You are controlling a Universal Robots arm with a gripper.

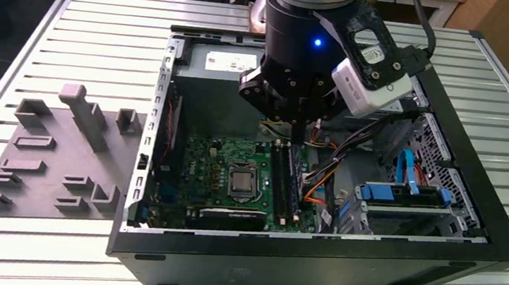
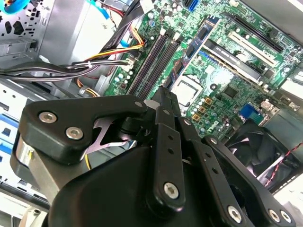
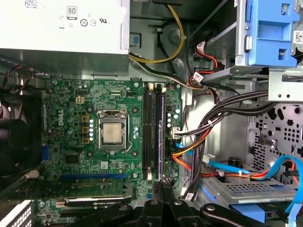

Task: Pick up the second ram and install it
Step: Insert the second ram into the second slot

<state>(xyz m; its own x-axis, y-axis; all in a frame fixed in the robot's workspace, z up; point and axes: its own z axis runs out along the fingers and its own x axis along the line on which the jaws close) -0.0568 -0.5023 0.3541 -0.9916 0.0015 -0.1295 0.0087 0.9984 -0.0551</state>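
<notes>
My gripper (image 1: 294,127) hangs inside the open computer case, above the long black memory slots (image 3: 149,132) of the green motherboard (image 3: 71,118). In both wrist views the black fingers (image 2: 163,109) stand pressed together. A thin blue-green strip, the second ram (image 2: 177,67), sticks out edge-on past the fingertips in the second wrist view, pointing at the board between the slots (image 2: 149,64) and the processor (image 2: 189,87). The gripper (image 3: 163,187) sits at one end of the slots in the first wrist view.
A grey moulded tray (image 1: 45,156) with raised blocks lies on the slatted table at the exterior view's left. Cable bundles (image 3: 213,113), blue drive brackets (image 1: 401,195) and the power supply (image 3: 61,33) crowd the case around the slots. A fan (image 2: 255,146) sits by the processor.
</notes>
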